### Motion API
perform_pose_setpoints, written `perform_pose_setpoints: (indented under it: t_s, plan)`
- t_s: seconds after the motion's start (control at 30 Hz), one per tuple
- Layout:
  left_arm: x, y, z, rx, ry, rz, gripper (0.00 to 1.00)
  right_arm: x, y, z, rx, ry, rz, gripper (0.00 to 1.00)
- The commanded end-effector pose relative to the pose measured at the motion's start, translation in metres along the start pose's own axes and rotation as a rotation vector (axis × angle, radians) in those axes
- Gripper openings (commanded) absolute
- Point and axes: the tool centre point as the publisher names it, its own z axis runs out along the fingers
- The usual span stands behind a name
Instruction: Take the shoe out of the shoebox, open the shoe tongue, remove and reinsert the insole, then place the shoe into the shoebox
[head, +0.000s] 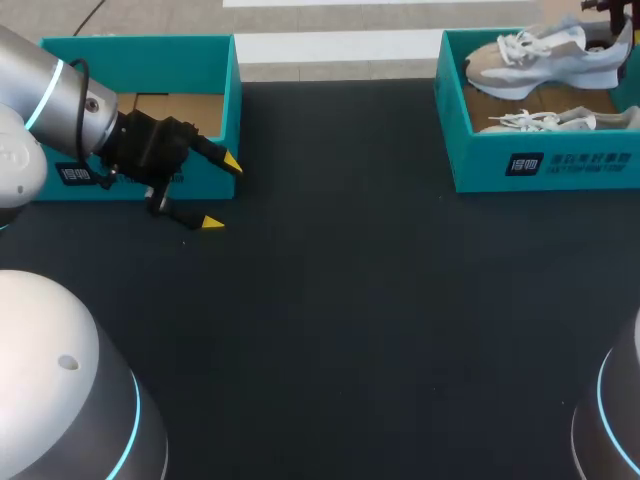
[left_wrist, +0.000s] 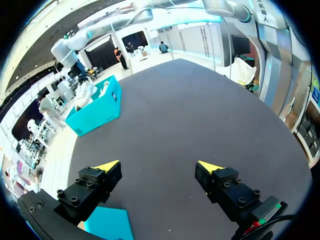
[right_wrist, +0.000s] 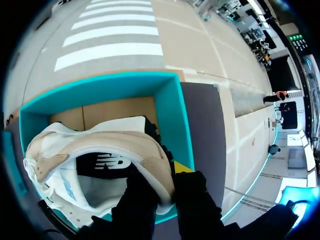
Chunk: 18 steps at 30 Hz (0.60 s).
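Observation:
A teal shoebox (head: 545, 160) stands at the table's far right with two beige and white shoes in it. The rear shoe (head: 545, 55) is tilted up at its heel, where my right gripper (head: 606, 8) barely shows at the picture's edge. In the right wrist view, that gripper (right_wrist: 167, 172) is shut on the heel collar of this shoe (right_wrist: 90, 155), above the box's cardboard floor (right_wrist: 110, 112). The second shoe (head: 560, 121) lies flat at the box's front. My left gripper (head: 222, 193) hangs open over bare table at the far left, holding nothing (left_wrist: 159, 166). The shoebox (left_wrist: 95, 107) lies far ahead of it.
Another teal box (head: 150, 60) with a cardboard floor sits at the far left, right behind my left gripper; a corner of it (left_wrist: 110, 225) shows under the left fingers. The black table (head: 350, 300) spreads between the two boxes.

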Motion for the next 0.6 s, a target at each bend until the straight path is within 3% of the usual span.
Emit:
perform_pose_setpoints:
  t_s: [0.03, 0.37, 0.6]
  plan:
    - [0.001, 0.000, 0.000, -0.002, -0.001, 0.000, 1.00, 0.005, 0.013, 0.019, 0.019, 0.009, 0.019, 0.00]
    - [0.001, 0.000, 0.000, -0.002, -0.001, 0.000, 1.00, 0.012, 0.028, 0.050, 0.034, 0.006, 0.019, 0.00]
    - [0.001, 0.000, 0.000, -0.002, -0.001, 0.000, 1.00, 0.021, 0.028, 0.069, 0.057, 0.009, 0.010, 0.00]
